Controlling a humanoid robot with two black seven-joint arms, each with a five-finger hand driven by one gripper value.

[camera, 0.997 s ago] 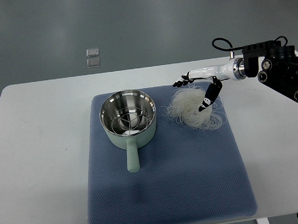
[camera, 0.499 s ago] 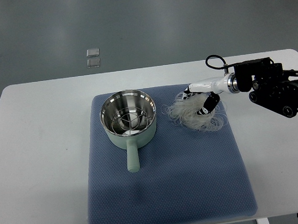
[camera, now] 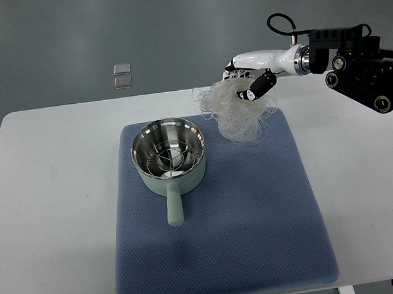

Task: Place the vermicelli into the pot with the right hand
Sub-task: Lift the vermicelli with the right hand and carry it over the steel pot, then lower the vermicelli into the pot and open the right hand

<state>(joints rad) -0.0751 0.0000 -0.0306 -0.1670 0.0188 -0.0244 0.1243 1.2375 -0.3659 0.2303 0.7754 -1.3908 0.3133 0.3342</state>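
The right hand [camera: 249, 78], fingers pinching the vermicelli [camera: 234, 112], has risen off the blue mat [camera: 253, 223] since a second ago, the bundle now dangling just beside the pot [camera: 168, 155], up and to its right.

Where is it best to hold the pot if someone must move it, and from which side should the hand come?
Grip the pot by its long pale green handle. It sticks out flat toward the near edge of the blue mat, free of anything around it, so probably come from the near side, closing from above.
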